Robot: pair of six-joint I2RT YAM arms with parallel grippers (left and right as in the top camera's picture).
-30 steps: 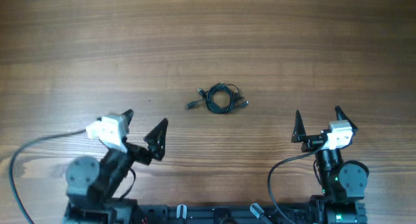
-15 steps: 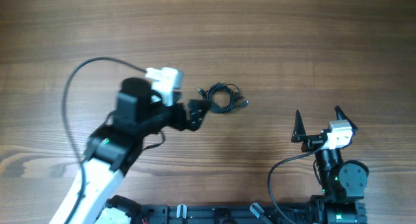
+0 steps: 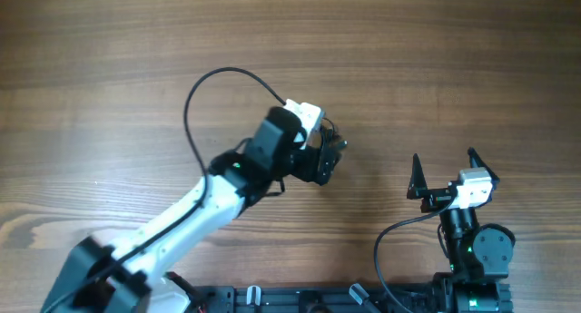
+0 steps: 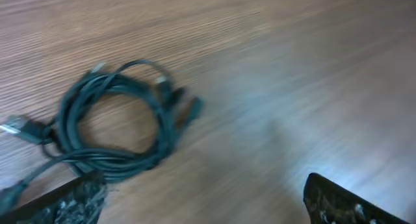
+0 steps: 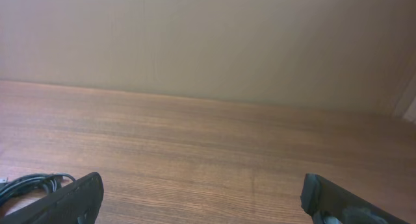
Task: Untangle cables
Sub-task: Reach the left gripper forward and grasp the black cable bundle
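Whereas the left arm was ending just left of the cables half a second ago: it is now stretching further right, and its tool is hanging over the bundle.
Left tool: it is standing wide, gripping nothing; in the left wrist view its two fingers are showing at the bottom corners, well apart.
Right tool: it is sitting in the same near-right spot as before, its jaws spread wide and empty.
Cables: they are lying where they were, near the middle of the worktop, now mostly covered from above by the left tool.
Look of the cables: thin dark cords are curling in a loose round coil of several turns, with small plug ends sticking out at the left and right sides; one left end is showing a silver tip.
Sharpness: the wrist picture is blurring, so finer detail cannot be told.
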